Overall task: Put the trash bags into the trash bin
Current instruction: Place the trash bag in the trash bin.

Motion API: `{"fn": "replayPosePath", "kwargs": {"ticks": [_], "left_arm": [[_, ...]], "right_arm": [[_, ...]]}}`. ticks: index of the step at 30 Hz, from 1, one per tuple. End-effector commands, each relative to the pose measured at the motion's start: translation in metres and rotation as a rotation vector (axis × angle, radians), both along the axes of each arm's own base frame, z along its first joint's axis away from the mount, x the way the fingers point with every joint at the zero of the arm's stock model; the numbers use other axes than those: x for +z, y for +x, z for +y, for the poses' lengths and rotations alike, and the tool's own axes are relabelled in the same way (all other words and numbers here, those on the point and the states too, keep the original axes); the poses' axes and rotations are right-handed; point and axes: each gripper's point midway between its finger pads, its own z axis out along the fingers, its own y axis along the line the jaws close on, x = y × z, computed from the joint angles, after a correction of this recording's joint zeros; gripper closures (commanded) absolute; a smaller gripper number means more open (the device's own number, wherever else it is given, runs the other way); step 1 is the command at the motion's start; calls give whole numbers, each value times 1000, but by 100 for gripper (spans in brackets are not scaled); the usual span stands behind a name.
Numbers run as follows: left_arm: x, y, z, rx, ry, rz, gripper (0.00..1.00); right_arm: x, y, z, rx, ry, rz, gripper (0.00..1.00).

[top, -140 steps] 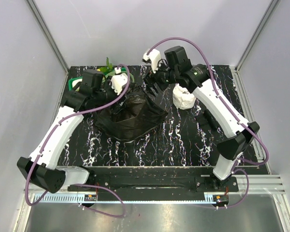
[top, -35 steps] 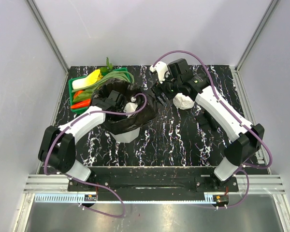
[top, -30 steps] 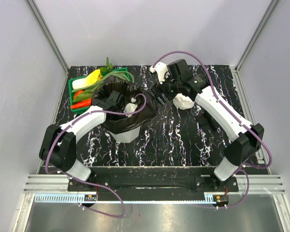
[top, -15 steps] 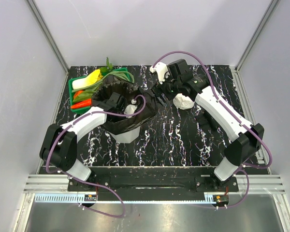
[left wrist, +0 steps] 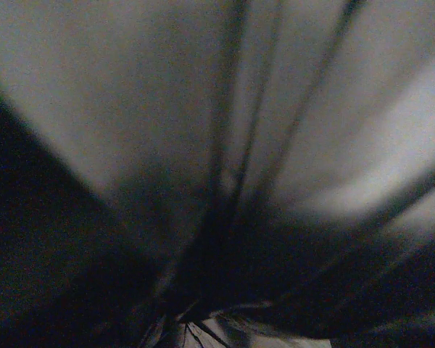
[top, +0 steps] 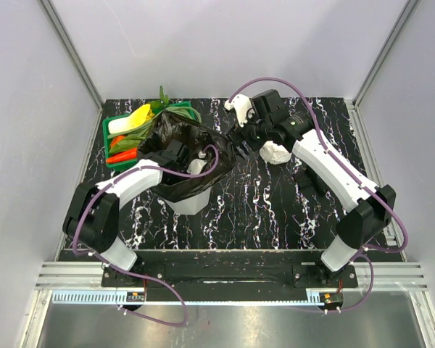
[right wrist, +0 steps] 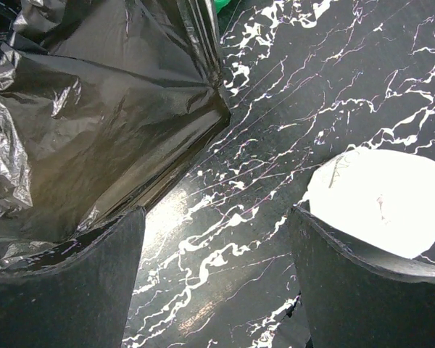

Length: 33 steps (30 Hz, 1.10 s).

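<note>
The trash bag (top: pixel 203 141) is glossy black film draped over the mouth of the white trash bin (top: pixel 191 203), which stands left of centre. My left gripper (top: pixel 175 151) reaches down into the bag's opening. The left wrist view shows only dark, blurred film (left wrist: pixel 217 145) and hides the fingers. My right gripper (top: pixel 241 139) hovers just right of the bag. It is open with nothing between its fingers (right wrist: pixel 217 217), over bare marbled table. The bag's crumpled side (right wrist: pixel 94 109) lies beside its left finger.
A white roll of plastic (top: pixel 275 152) lies right of the right gripper, by its right finger (right wrist: pixel 384 199). A green basket (top: pixel 105 138) of toy vegetables sits behind the bin at left, partly covered by film. A small black object (top: pixel 308 181) lies at right. Walls enclose the table.
The bag's rear left edge has billowed back over the basket as my left arm pushed a little farther into it. The right arm has moved down and a little sideways.
</note>
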Motion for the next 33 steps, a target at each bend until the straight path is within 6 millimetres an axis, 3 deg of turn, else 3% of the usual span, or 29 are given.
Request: {"fn": "replayPosePath", "kwargs": {"ticks": [1, 15, 29, 33], "left_arm": [[-34, -35, 23, -26, 110, 156, 1], [-48, -40, 24, -26, 122, 207, 1], [38, -16, 1, -1, -53, -29, 1], [50, -12, -3, -6, -80, -58, 1]], "right_arm": [[5, 7, -1, 0, 9, -34, 16], [3, 6, -1, 3, 1, -33, 16], [8, 11, 1, -2, 4, -48, 16], [29, 19, 0, -10, 5, -102, 16]]}}
